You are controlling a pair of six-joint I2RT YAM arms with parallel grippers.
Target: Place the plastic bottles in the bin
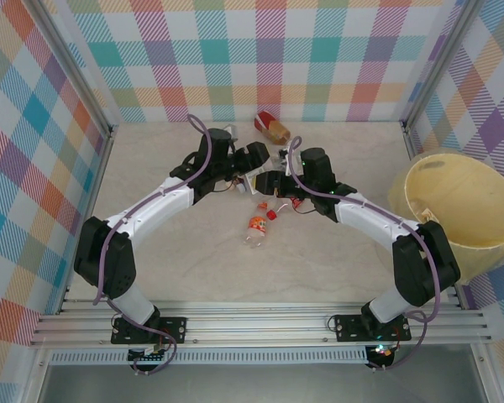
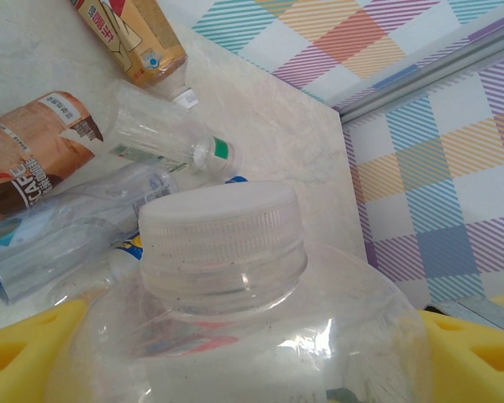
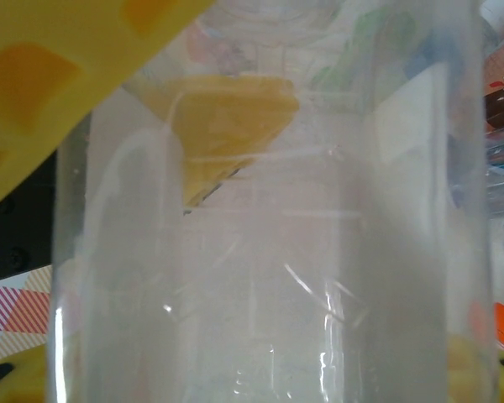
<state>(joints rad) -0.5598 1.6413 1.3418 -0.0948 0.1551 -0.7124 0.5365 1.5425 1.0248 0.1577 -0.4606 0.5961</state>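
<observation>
A clear plastic bottle with a white cap [image 2: 223,235] stands between the yellow fingers of my left gripper [image 2: 252,353], which is shut on its shoulders. Its see-through body [image 3: 277,252] also sits between the yellow pads of my right gripper [image 3: 260,374], which is closed against both sides. From above, the left gripper [image 1: 254,158] and the right gripper [image 1: 267,180] meet at mid-table. More bottles lie behind: a brown-labelled one [image 2: 34,159], a tan one [image 2: 134,34] and a green-capped one [image 2: 172,143]. The pale-yellow bin [image 1: 470,201] leans at the far right.
An orange-labelled bottle [image 1: 256,228] lies on the table just in front of the grippers. A red and tan bottle [image 1: 271,126] rests near the back wall. Checked walls close off the back and both sides. One yellow finger [image 3: 67,67] of the left gripper crosses the right wrist view.
</observation>
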